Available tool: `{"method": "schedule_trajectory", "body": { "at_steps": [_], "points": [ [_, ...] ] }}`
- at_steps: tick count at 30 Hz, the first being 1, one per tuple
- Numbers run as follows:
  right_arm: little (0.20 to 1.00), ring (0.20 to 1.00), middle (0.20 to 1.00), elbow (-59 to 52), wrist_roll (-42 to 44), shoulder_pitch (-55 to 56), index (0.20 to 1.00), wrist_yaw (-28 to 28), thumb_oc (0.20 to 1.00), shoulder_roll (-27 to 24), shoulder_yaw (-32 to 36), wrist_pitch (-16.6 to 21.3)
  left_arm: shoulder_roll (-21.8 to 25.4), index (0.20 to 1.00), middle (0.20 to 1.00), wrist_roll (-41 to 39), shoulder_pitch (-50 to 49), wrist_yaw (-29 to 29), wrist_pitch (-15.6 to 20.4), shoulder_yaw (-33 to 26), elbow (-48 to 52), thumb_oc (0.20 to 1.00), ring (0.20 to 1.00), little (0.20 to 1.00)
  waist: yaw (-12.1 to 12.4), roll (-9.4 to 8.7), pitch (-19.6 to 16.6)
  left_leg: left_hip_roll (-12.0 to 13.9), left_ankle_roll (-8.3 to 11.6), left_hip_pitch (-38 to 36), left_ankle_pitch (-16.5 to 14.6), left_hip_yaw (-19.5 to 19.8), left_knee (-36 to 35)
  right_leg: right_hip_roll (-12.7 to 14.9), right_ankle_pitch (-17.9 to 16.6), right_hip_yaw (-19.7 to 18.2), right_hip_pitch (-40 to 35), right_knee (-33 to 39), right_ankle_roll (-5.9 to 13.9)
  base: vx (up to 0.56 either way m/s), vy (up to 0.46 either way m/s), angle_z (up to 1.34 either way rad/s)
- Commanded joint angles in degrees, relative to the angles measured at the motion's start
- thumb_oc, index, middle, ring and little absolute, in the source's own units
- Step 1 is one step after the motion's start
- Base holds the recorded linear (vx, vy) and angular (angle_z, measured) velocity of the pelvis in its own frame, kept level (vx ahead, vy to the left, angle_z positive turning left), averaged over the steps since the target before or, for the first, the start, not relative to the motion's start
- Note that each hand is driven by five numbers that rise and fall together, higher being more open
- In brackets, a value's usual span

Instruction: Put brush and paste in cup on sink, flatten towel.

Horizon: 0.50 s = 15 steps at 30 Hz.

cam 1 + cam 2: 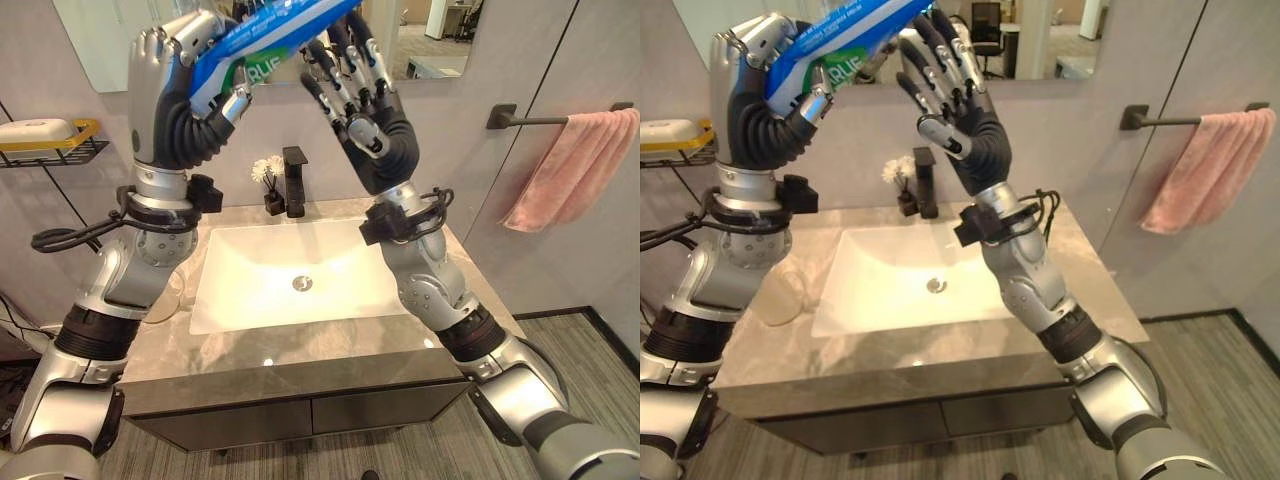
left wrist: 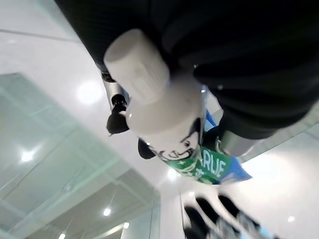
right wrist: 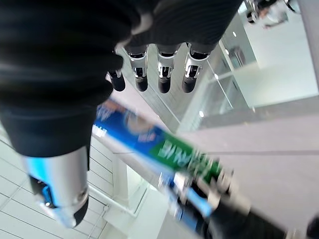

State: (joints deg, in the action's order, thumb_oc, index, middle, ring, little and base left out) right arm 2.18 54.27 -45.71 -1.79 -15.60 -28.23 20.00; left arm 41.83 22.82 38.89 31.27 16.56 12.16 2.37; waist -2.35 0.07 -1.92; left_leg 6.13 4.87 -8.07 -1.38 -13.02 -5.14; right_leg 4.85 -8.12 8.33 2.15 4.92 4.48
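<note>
Ribbed dark cover and a white screw cap lie closest in the left wrist view: the toothpaste tube [image 2: 192, 149], a soft plastic tube with a round white cap end and a blue-and-green printed body, sits clamped in the left hand [image 1: 170, 70], whose fingers [image 1: 152, 45] are curled round the cap end with the thumb pressed against the tube's underside. From that grip the flat blue tail runs slanting up across the mirror [image 1: 90, 40] toward the right hand [image 1: 965, 120].

Right-hand fingers [image 1: 935, 60] are straight and spread, fanned upward, with their dark tips just beside the tube's tail; whether they touch it cannot be told. In the right wrist view the tube passes just past those fingertips, and nothing is pinched between them and the thumb.

Well below both sets of fingers, a grey stone-patterned bench [image 1: 420, 345] carries a white rectangular sink [image 1: 225, 300] with a round metal drain. Behind the basin stands a black square faucet [image 1: 295, 180] beside a small dark pot of white flowers [image 1: 268, 175]. Far to the right of the fingers, a pink terry towel [image 1: 575, 165] hangs bunched and slanted on a dark wall rail [image 1: 525, 120]. Left of them, a black wire shelf [image 1: 60, 150] holds a white rounded case [image 1: 35, 130].
</note>
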Motion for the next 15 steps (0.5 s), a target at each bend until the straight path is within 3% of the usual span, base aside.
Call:
{"method": "schedule_trajectory", "body": {
  "at_steps": [1,15],
  "points": [
    [1.0,1.0,1.0,-0.05,3.66,-5.93,1.0,-2.34,1.0,1.79,1.47,1.77,2.34,0.2,0.2,-2.46,3.77,0.39,0.66,0.03,0.05,0.2,0.2,0.2,0.16,-3.0,0.56,0.84,0.57,1.94,2.29,1.66,0.14,4.86,1.69,0.72,-7.05,-0.39,4.88,0.02,0.016,0.04],
    [1.0,1.0,1.0,-0.18,5.07,-6.51,1.0,-2.0,1.0,4.42,1.14,2.33,1.31,0.2,0.2,-7.25,-1.26,-3.55,3.19,1.06,0.0,0.2,0.2,0.2,0.95,-3.72,0.27,0.09,0.25,2.96,2.36,2.54,0.14,5.53,1.32,1.6,-6.6,0.08,5.12,0.0,0.001,0.0]
  ]
}}
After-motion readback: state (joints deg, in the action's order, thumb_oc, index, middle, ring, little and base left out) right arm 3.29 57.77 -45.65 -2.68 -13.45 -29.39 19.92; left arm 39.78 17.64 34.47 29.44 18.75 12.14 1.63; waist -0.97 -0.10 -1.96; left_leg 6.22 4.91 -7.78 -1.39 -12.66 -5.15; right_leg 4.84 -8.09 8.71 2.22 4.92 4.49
